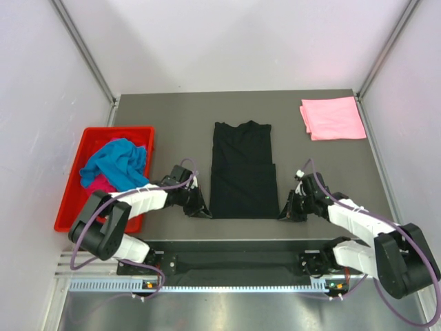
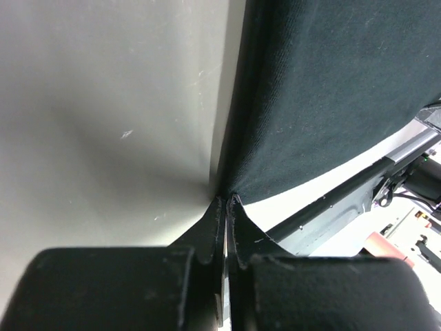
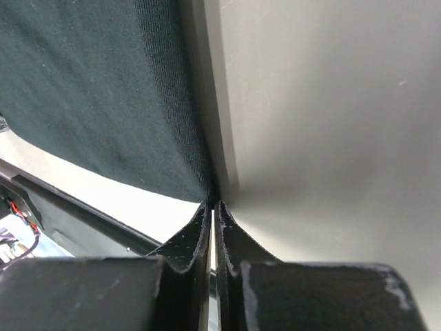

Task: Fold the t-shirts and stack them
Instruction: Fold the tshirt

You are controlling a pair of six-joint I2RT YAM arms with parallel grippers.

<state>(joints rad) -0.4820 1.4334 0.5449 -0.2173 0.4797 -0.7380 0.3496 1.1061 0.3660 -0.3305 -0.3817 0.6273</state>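
Grey table point(image 1: 179, 110) carries black t-shirt point(image 1: 242, 169), folded pink t-shirt point(image 1: 333, 118), red tray point(image 1: 117, 132).

The magenta t-shirt point(image 1: 96, 185) lies mostly buried under the turquoise t-shirt point(image 1: 116, 161) — the black t-shirt point(image 2: 331, 89) runs off both wrist views.

This is looking like a robotics lab bench: a left arm point(image 1: 131, 202) and a right arm point(image 1: 358, 222) are sitting bolted to a metal rail point(image 1: 234, 263) at a grey table's point(image 1: 172, 114) edge, pale panels point(image 1: 38, 89) and metal posts point(image 1: 84, 49) are enclosing it, and purple cables point(image 1: 77, 243) are looping around.
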